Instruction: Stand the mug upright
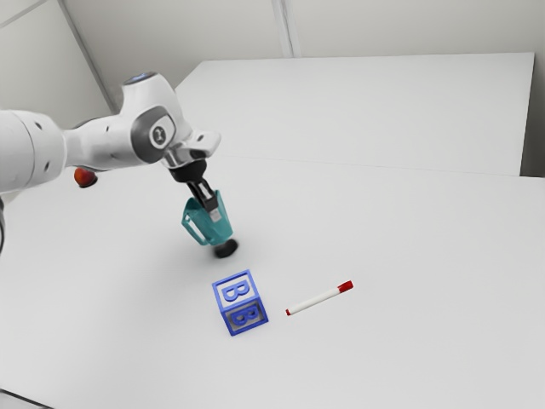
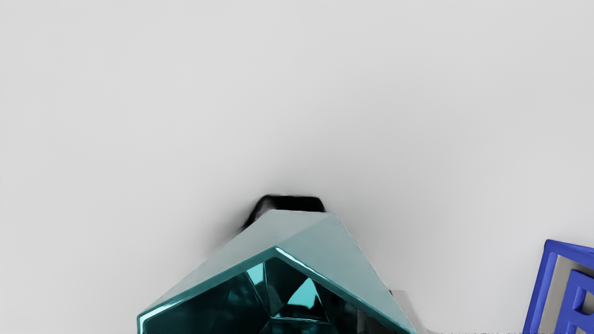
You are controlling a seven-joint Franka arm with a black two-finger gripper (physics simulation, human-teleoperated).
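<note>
Currently, the mug [image 1: 218, 232] hangs tilted, its wall pinched between the jaws

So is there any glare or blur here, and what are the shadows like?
In the wrist view, bright glints line the rim of the faceted teal mug, with pale reflections inside; in the exterior view, a black patch below the mug has blurry edges, shadow or object I can't tell, and soft grey shading surrounds it on the smooth white table.

Mug [image 1: 218, 231] was teal, block [image 1: 240, 303] blue w/ grey panels & blue B's, marker [image 1: 315, 301] white w/ red ends
</note>
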